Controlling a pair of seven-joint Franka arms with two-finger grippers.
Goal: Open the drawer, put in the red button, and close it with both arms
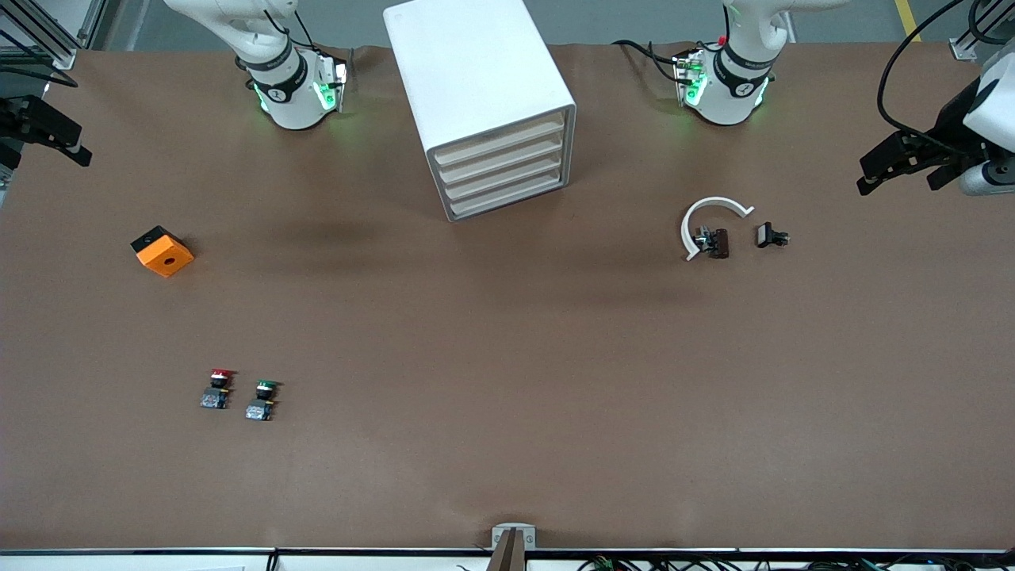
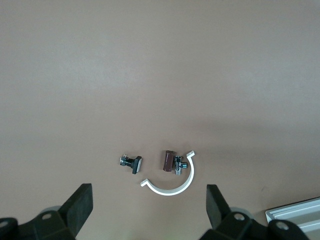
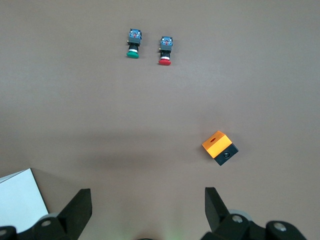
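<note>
The white drawer cabinet (image 1: 484, 95) stands at the back middle of the table, and all its drawers (image 1: 503, 170) are shut. The red button (image 1: 219, 388) (image 3: 165, 50) lies on the table toward the right arm's end, much nearer the front camera than the cabinet. My right gripper (image 1: 75, 151) (image 3: 148, 202) hangs open and empty at the right arm's end of the table. My left gripper (image 1: 876, 170) (image 2: 149, 200) hangs open and empty at the left arm's end, over bare table beside the small parts.
A green-capped button (image 1: 264, 399) (image 3: 133, 45) lies beside the red one. An orange and black box (image 1: 162, 251) (image 3: 220, 147) sits between the buttons and the right arm's base. A white C-shaped ring (image 1: 710, 222) (image 2: 172, 186) and two small dark parts (image 1: 771, 236) lie near the left arm's end.
</note>
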